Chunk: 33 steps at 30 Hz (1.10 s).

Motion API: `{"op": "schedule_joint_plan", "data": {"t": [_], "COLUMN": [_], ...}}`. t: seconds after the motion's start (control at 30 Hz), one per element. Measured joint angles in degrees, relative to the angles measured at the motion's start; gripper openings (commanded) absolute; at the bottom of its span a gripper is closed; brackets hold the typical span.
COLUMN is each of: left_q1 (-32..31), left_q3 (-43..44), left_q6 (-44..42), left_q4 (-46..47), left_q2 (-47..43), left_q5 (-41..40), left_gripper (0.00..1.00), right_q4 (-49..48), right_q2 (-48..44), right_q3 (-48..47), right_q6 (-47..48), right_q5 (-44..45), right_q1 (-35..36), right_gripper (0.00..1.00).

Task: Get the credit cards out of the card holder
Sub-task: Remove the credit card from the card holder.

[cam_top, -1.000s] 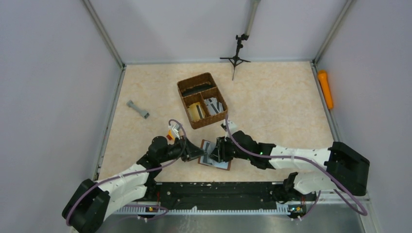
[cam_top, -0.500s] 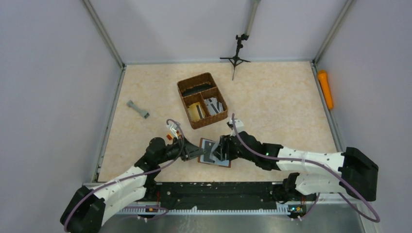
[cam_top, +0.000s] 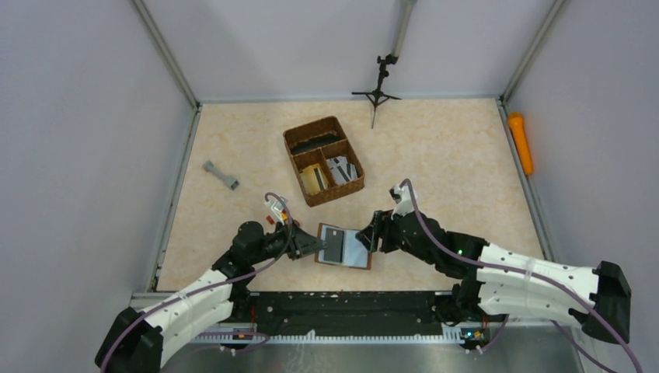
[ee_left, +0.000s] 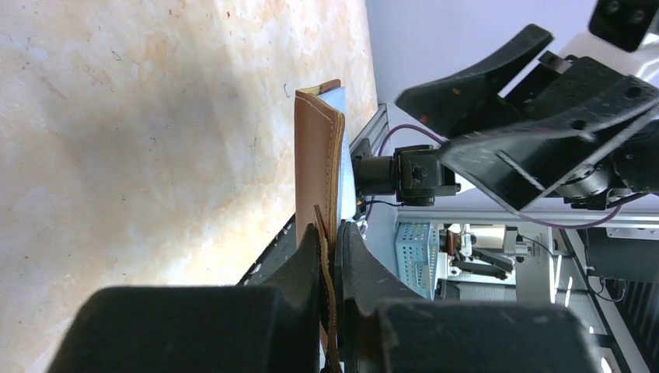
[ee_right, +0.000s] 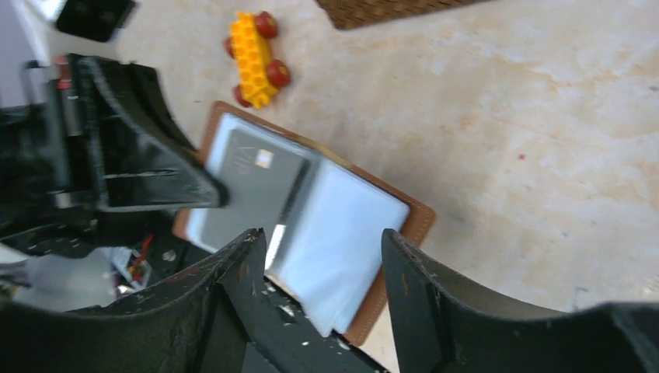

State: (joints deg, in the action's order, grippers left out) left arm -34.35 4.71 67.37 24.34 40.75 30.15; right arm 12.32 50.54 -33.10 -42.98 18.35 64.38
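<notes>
The brown leather card holder (cam_top: 344,247) is held open above the table near the front edge. Its left half holds a grey card (cam_top: 333,244); its right half shows a pale sleeve. In the right wrist view the holder (ee_right: 408,227) is open with the grey card (ee_right: 252,183) on the left. My left gripper (cam_top: 315,245) is shut on the holder's left edge; the left wrist view shows the leather edge (ee_left: 317,155) pinched between the jaws (ee_left: 330,241). My right gripper (cam_top: 371,231) is open and empty just right of the holder, and its fingers (ee_right: 322,241) frame it.
A brown woven basket (cam_top: 323,160) with compartments stands behind the holder. A yellow toy brick car (ee_right: 256,56) sits by the left arm. A grey dumbbell-shaped piece (cam_top: 221,176) lies at the left. An orange cylinder (cam_top: 521,143) lies at the right wall. A small black tripod (cam_top: 378,92) stands at the back.
My right gripper has pulled back to the right, off the holder. The holder now is fully open with the grey card showing. My left gripper keeps its hold.
</notes>
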Motion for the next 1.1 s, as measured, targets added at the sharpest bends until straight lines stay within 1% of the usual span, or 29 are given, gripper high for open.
{"op": "schedule_joint_plan", "data": {"t": [0.07,0.1,0.2,0.3,0.43,0.6,0.7,0.87,1.1], "left_q1": [0.0,0.0,0.0,0.0,0.0,0.0,0.0,0.0,0.0], "left_q3": [0.0,0.0,0.0,0.0,0.0,-0.3,-0.8,-1.2,-1.7], "left_q6": [0.0,0.0,0.2,0.7,2.0,4.0,4.7,5.6,7.3], "left_q4": [0.1,0.3,1.6,3.1,6.2,10.5,11.7,12.5,15.1], "left_q2": [0.0,0.2,1.1,1.6,1.9,1.9,1.7,0.6,0.3], "left_q5": [0.1,0.2,0.7,1.2,2.0,2.3,2.4,2.4,2.6], "left_gripper": [0.01,0.01,0.01,0.01,0.01,0.00,0.00,0.00,0.00], "right_q4": [-2.1,-3.2,-6.8,-10.4,-12.8,-15.0,-15.8,-18.2,-25.0], "right_q2": [-1.6,-2.0,-1.9,0.4,4.5,5.9,5.9,5.3,1.9], "right_q3": [0.0,0.1,0.1,0.1,0.5,3.3,3.9,4.7,10.0], "right_q6": [0.5,0.7,1.0,0.7,-0.8,-3.7,-5.2,-7.0,-11.0], "right_q5": [-2.3,-3.3,-7.0,-10.1,-12.6,-13.6,-13.6,-13.7,-15.6], "right_q1": [0.0,0.0,0.0,0.0,0.0,0.0,0.0,0.0,-0.5], "right_gripper": [0.49,0.45,0.40,0.35,0.33,0.29,0.28,0.23,0.18]}}
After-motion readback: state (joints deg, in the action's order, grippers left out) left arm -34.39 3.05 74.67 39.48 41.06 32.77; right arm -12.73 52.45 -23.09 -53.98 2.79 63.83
